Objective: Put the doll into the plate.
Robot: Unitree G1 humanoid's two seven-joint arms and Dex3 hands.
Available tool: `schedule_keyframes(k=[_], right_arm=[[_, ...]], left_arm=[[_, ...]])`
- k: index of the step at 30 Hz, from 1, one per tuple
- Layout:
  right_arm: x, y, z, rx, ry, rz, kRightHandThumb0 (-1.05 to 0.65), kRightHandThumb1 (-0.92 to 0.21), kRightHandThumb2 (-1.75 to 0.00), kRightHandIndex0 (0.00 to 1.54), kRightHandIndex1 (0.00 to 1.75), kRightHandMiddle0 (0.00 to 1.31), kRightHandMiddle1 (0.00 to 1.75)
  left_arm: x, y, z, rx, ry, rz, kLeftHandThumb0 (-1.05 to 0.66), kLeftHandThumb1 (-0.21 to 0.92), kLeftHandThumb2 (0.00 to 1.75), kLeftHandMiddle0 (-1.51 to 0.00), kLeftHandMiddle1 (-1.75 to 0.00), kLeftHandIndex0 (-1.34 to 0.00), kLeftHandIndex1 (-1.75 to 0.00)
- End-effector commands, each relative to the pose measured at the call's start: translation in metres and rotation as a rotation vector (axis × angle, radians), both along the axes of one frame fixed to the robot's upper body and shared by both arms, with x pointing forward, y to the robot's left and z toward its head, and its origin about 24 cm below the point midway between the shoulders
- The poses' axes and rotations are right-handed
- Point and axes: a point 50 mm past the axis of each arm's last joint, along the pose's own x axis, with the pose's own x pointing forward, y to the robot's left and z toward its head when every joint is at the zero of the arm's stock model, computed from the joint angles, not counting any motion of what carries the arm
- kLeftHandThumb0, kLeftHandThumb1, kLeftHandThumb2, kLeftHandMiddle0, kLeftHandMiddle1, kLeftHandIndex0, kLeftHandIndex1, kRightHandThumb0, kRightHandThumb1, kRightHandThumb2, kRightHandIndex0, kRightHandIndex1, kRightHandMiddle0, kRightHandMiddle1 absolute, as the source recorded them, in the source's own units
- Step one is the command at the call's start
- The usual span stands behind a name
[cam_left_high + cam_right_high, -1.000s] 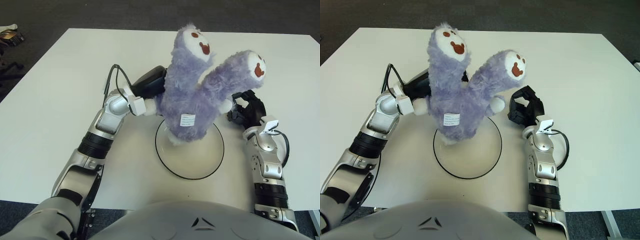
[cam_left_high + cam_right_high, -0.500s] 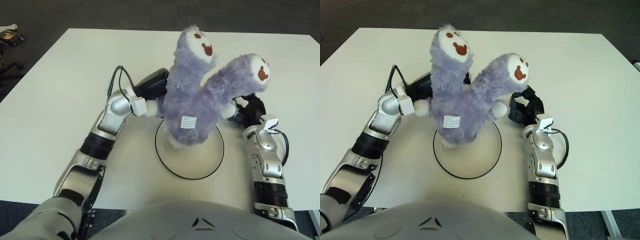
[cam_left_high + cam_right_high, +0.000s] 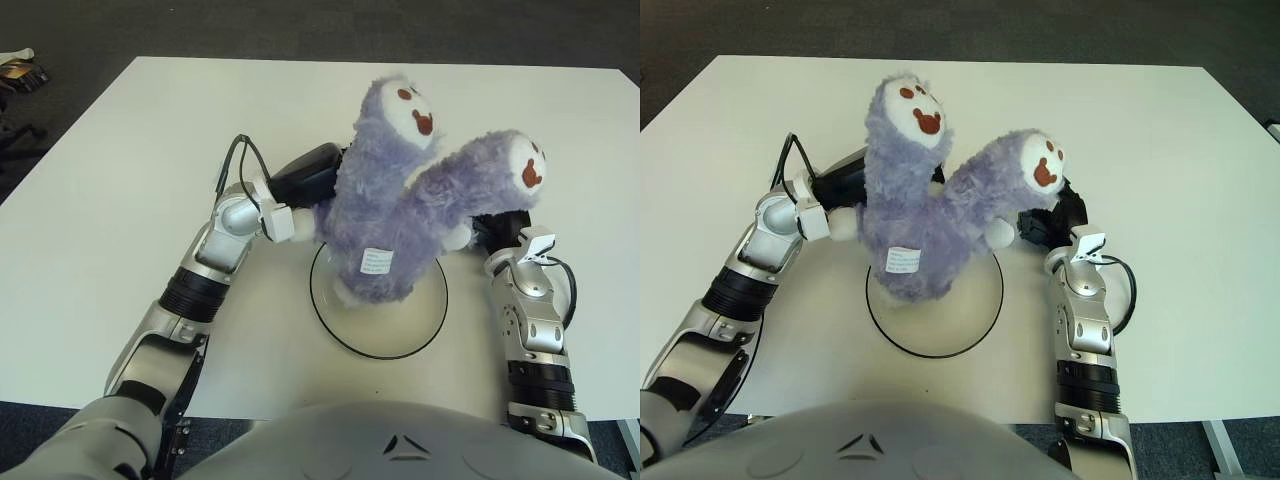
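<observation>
A fluffy purple doll [image 3: 400, 220] is held upside down with its two feet up, its base over the far left part of the white, black-rimmed plate [image 3: 405, 335]. My left hand [image 3: 305, 175] presses against the doll's left side, its fingers hidden in the fur. My right hand [image 3: 1055, 212] is beside the doll near the lower foot, with fingers curled and partly hidden behind it. The doll is held by my left hand alone. Whether its base touches the plate is unclear.
The white table [image 3: 120, 180] stretches wide on every side of the plate. Dark floor lies beyond its far edge [image 3: 300, 58]. A black cable [image 3: 235, 160] loops from my left wrist.
The doll has shifted a little right and lower over the plate. My right hand has stayed about where it was, beside the doll.
</observation>
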Motion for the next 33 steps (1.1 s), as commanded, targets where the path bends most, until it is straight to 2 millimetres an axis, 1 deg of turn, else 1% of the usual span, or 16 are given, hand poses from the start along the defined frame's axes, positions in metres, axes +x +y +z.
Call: schedule_keyframes(k=[1, 10, 18, 27, 33], right_arm=[[-0.0077, -0.0026, -0.0243, -0.003, 0.133, -0.008, -0.43, -0.48, -1.12, 1.19, 1.75, 0.49, 1.75], [-0.0068, -0.0028, -0.0247, -0.006, 0.13, -0.006, -0.44, -0.47, -1.13, 1.19, 1.75, 0.49, 1.75], [-0.0061, -0.0034, -0.0258, -0.006, 0.124, -0.009, -0.44, -0.46, -1.15, 1.21, 1.75, 0.51, 1.75], [-0.0055, -0.0037, -0.0262, -0.011, 0.126, -0.01, -0.45, -0.43, -1.18, 1.23, 1.75, 0.52, 1.75], [-0.0052, -0.0042, -0.0267, -0.021, 0.128, -0.007, -0.45, -0.43, -1.18, 1.24, 1.75, 0.53, 1.75]], left_arm=[[-0.0027, -0.001, -0.0005, 0.029, -0.052, -0.003, 0.0, -0.02, 1.65, -0.91, -1.6, -0.63, -1.75], [-0.005, -0.0023, -0.0027, 0.038, -0.07, -0.003, 0.0, -0.01, 1.64, -0.91, -1.6, -0.62, -1.75], [-0.0068, -0.0031, -0.0044, 0.059, -0.09, -0.013, 0.0, 0.03, 1.59, -0.88, -1.58, -0.61, -1.75], [-0.008, -0.0034, -0.005, 0.107, -0.132, -0.032, 0.0, 0.09, 1.56, -0.78, -1.68, -0.59, -1.75], [-0.0082, -0.0033, -0.0058, 0.14, -0.162, -0.037, 0.0, 0.08, 1.58, -0.73, -1.74, -0.63, -1.72]])
